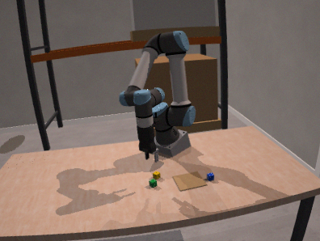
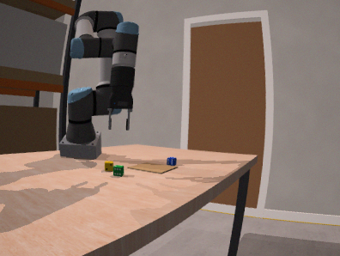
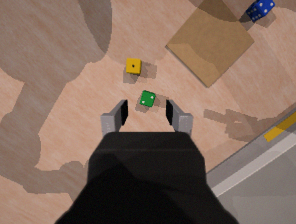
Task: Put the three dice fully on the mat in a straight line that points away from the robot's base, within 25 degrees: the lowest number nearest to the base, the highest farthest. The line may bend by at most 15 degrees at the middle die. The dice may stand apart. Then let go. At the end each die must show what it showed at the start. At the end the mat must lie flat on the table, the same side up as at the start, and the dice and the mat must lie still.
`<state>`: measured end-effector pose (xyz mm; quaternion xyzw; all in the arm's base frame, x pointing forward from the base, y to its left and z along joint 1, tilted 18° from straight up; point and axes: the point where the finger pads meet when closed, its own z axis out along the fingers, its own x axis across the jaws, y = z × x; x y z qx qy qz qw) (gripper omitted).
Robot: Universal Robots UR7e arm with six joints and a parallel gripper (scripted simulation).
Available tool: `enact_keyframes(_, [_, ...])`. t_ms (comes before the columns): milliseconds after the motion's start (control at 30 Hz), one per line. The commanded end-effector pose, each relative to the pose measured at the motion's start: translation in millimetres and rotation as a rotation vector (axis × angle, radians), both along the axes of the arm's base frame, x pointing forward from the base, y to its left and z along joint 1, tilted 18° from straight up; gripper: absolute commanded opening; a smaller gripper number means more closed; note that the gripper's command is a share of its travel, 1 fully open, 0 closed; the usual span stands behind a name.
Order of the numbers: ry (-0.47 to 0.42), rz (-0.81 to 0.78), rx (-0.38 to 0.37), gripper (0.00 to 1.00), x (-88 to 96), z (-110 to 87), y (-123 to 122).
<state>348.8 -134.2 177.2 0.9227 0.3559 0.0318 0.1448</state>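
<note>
Above the wooden table (image 1: 101, 210) (image 2: 163, 202) (image 3: 55, 15), in the top view, the arm (image 1: 178, 81) (image 2: 122, 69) bends down from its base (image 1: 183, 145) (image 2: 81, 151), and the gripper (image 1: 151, 155) (image 2: 118, 120) (image 3: 146, 107) hangs over the tabletop with its two fingers spread. The mat (image 1: 190, 181) (image 2: 153, 167) (image 3: 210, 44) lies flat. The yellow die (image 1: 157, 175) (image 2: 109, 166) (image 3: 133, 66) and the green die (image 1: 153, 183) (image 2: 118, 170) (image 3: 147, 98) sit near each other to its left in the picture, the yellow one closer to the base. The blue die (image 1: 210, 176) (image 2: 172, 161) (image 3: 261, 9) is on the opposite side, just beside the mat.

In the exterior view, the gripper points downward, well above the tabletop, its fingers apart with nothing between them. All three dice rest on the table, off the mat. The green die stands in front of the yellow one; the blue die is behind the mat's far edge.

In the wrist view, the open fingers frame the space just below the green die. That die's upper face shows two pips, and the yellow die's shows one. The blue die lies near the top right corner, partly in shadow; its upper number is hard to tell.
</note>
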Motion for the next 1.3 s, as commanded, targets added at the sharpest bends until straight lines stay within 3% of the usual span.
enact_keyframes(0, [-0.018, -0.018, -0.001, 1.00, 0.4, -0.2, -2])
enact_keyframes(667, [-0.019, -0.018, -0.001, 1.00, 1.7, -7.4, -4])
enact_keyframes(1133, [-0.019, -0.018, -0.001, 1.00, 14.4, -74.3, -21])
enact_keyframes(1267, [-0.019, -0.018, -0.001, 1.00, 15.8, -82.1, -23])
